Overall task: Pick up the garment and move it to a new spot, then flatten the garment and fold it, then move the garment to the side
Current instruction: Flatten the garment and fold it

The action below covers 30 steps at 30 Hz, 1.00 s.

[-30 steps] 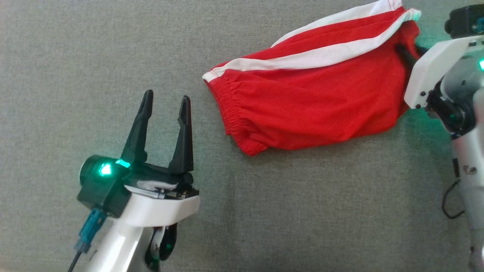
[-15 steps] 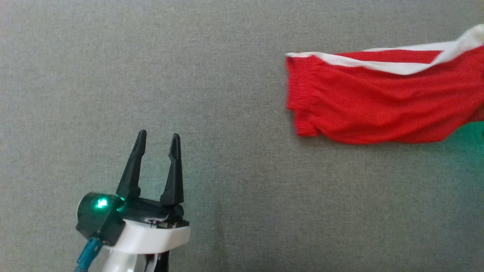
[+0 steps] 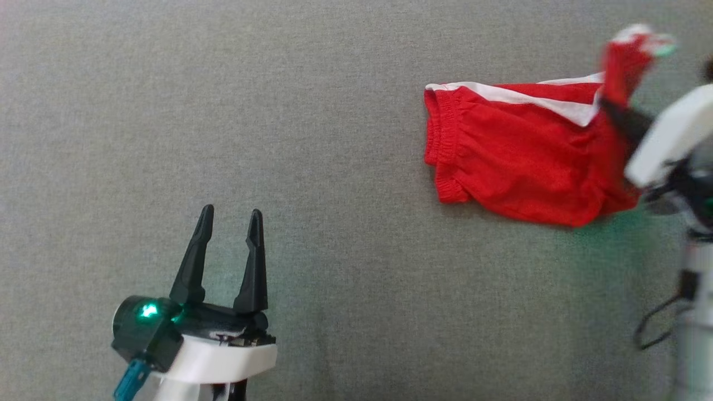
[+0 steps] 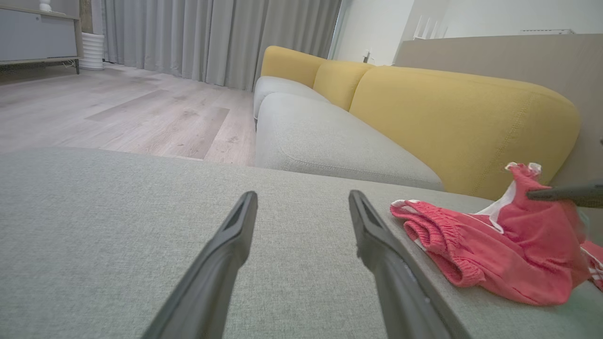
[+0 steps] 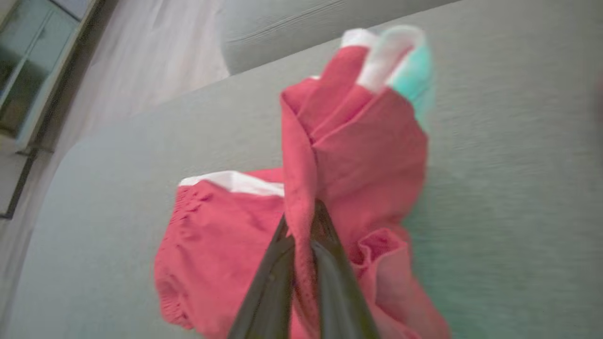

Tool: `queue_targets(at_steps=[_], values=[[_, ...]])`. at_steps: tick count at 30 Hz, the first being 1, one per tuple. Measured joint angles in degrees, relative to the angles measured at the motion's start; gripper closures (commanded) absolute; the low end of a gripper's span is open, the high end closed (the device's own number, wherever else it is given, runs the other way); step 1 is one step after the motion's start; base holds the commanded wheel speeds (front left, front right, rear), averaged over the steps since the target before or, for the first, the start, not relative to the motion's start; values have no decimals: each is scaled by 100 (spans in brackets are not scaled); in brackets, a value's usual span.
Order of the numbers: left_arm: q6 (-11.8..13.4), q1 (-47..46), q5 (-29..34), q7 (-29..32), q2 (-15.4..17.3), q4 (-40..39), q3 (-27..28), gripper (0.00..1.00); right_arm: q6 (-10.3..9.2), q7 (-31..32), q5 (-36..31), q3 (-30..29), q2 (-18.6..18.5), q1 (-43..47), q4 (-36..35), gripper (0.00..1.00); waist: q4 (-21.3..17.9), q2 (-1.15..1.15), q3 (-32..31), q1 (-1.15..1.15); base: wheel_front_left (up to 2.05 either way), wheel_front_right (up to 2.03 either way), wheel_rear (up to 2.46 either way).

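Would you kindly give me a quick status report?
Right gripper shut on red shorts, one end lifted. Left gripper open, idle. Nothing in the way.

No text, label, brand or number can be read anywhere.

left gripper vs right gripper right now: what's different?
The left gripper has its jaws spread with nothing between them; the right gripper has its jaws shut on a fold of the red shorts. The left gripper sits apart from the shorts, over bare grey fabric surface; the right gripper is at the shorts' right-hand end, which is raised off the surface. Shared: both have two long dark fingers.
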Motion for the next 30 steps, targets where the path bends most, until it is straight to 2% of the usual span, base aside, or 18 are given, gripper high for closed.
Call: queue_targets(at_steps=[6, 14, 23, 25, 26, 30], values=[[-47, -1, 48, 0, -9, 69, 21, 0, 0, -57, 188, 893, 467, 110, -246, 100, 18, 0, 20, 0, 0, 0, 0], [-48, -2, 45, 0, -15, 191, -46, 0, 0, -892, 448, 1814, 501, 12, 504, 100, 130, 0, 20, 0, 0, 0, 0], [-3, 0, -12, 0, -20, 266, -153, 0, 0, -1611, 566, 2282, 502, -291, 1274, 100, 266, 0, -27, 0, 0, 0, 0], [11, 1, -58, 0, -19, 270, -151, 0, 0, -1746, 566, 2375, 499, -308, 1363, 42, 271, 0, -37, 0, 0, 0, 0], [11, 1, -67, 0, -20, 270, -151, 0, 0, -1805, 566, 2424, 499, -309, 1399, 0, 267, 0, -38, 0, 0, 0, 0], [12, 4, -67, 0, -20, 269, -144, 0, 0, -1984, 568, 2573, 500, -309, 1463, 0, 235, 0, -55, 0, 0, 0, 0]])
